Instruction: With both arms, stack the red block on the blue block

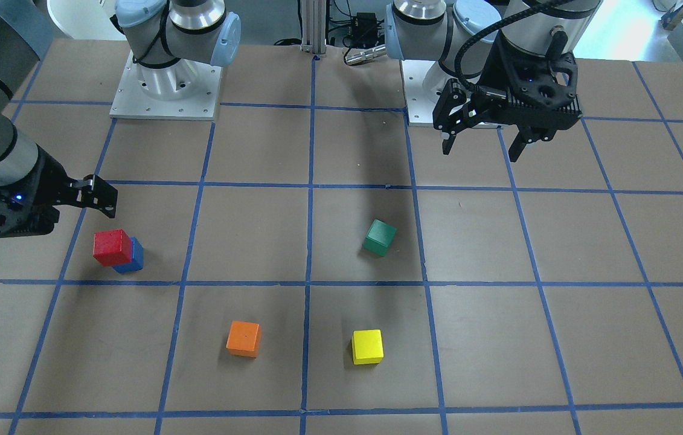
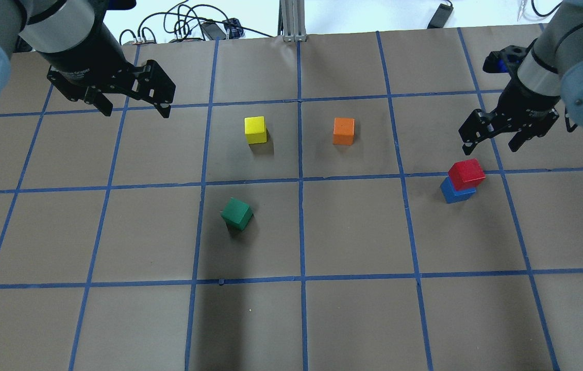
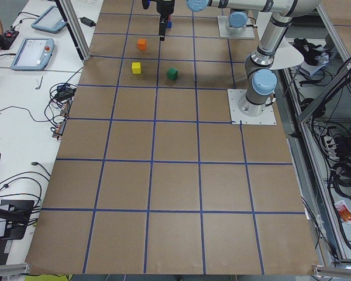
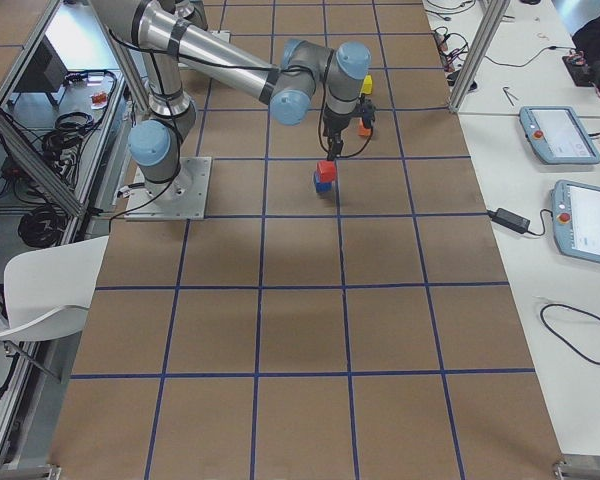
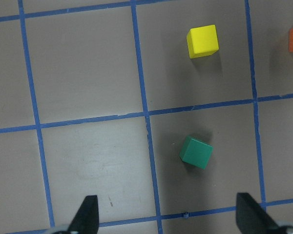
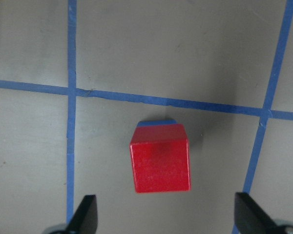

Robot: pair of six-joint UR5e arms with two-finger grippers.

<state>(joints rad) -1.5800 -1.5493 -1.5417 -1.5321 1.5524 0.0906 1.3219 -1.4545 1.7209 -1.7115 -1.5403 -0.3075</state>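
The red block (image 2: 466,173) sits on top of the blue block (image 2: 456,191), slightly offset, on the table's right side; the stack also shows in the front view, red block (image 1: 112,247) on blue block (image 1: 133,258). In the right wrist view the red block (image 6: 160,164) covers all but a sliver of the blue block (image 6: 157,123). My right gripper (image 2: 491,147) is open and empty, raised just beyond the stack and not touching it. My left gripper (image 2: 135,109) is open and empty, raised over the far left of the table.
A green cube (image 2: 236,214) lies turned near the middle left. A yellow cube (image 2: 255,129) and an orange cube (image 2: 343,131) stand further out near the centre line. Blue tape lines grid the brown table.
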